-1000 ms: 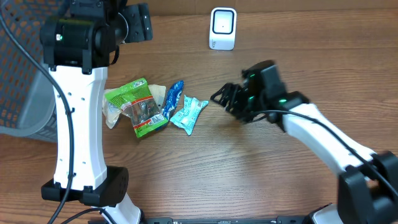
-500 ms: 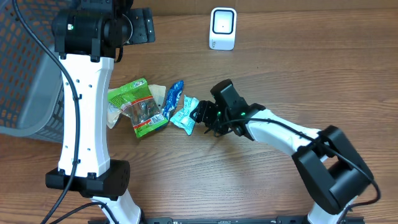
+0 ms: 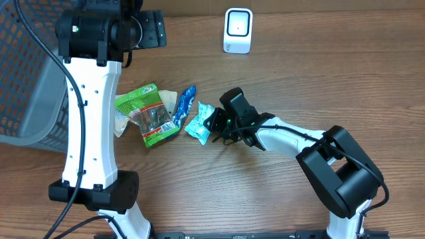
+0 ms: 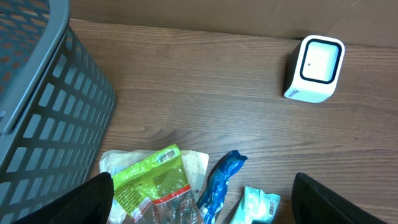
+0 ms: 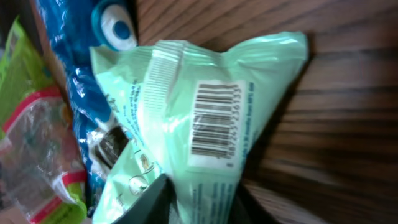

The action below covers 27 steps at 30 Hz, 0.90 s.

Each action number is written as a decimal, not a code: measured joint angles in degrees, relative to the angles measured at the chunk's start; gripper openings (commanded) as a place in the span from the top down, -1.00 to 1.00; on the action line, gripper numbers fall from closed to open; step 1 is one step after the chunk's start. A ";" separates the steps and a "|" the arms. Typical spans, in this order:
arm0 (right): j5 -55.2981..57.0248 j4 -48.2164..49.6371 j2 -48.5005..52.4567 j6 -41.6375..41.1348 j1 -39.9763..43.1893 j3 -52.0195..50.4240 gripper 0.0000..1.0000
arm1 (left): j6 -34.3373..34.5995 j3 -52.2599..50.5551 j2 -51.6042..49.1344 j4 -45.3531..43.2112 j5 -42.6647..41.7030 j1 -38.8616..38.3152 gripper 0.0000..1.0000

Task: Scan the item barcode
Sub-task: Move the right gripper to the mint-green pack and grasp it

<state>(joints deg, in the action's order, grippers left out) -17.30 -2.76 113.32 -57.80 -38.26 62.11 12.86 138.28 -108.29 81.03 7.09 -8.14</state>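
A mint-green packet point(image 3: 196, 123) lies on the wooden table, at the right end of a small heap of packets. Its barcode point(image 5: 215, 118) faces up in the right wrist view. My right gripper point(image 3: 214, 126) reaches in low from the right, and its dark fingers point(image 5: 155, 200) are shut on the packet's near edge point(image 5: 205, 186). The white scanner point(image 3: 238, 30) stands at the table's far edge, apart from the packets. High over the heap, my left gripper point(image 4: 205, 200) hangs open and holds nothing.
A blue packet point(image 3: 186, 103) lies just left of the mint one, touching it, and a green packet lies beyond the blue one. A grey mesh basket point(image 3: 26, 73) stands at the left edge. The left arm's white column rises to the left of the heap.
My right gripper has swept left from mid-table to the mint-green packet and closed its jaws on the packet's edge. The left gripper stays open above.
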 measured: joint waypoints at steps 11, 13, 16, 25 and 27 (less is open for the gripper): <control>-0.04 -15.26 -1.51 10.08 0.04 5.40 0.74 | 0.02 0.00 0.00 0.20 -0.17 0.00 -0.64; 0.46 -25.35 -1.81 16.65 0.20 9.53 0.74 | 0.02 0.00 0.00 0.22 -0.39 0.00 -0.64; 3.15 -38.45 -1.84 26.49 0.35 16.37 0.64 | 0.02 0.00 0.00 0.26 -0.66 0.00 -0.64; 19.26 -51.63 -3.10 51.49 0.52 24.22 0.70 | 0.02 0.00 0.00 0.31 -0.92 0.00 -0.65; 21.22 -50.36 -3.06 54.21 0.90 24.22 0.72 | 0.02 0.00 0.00 0.48 -0.94 0.00 -0.65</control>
<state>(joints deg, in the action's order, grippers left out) 3.92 -53.12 110.26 -3.60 -37.36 86.32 12.88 138.28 -108.29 81.52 6.15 -8.14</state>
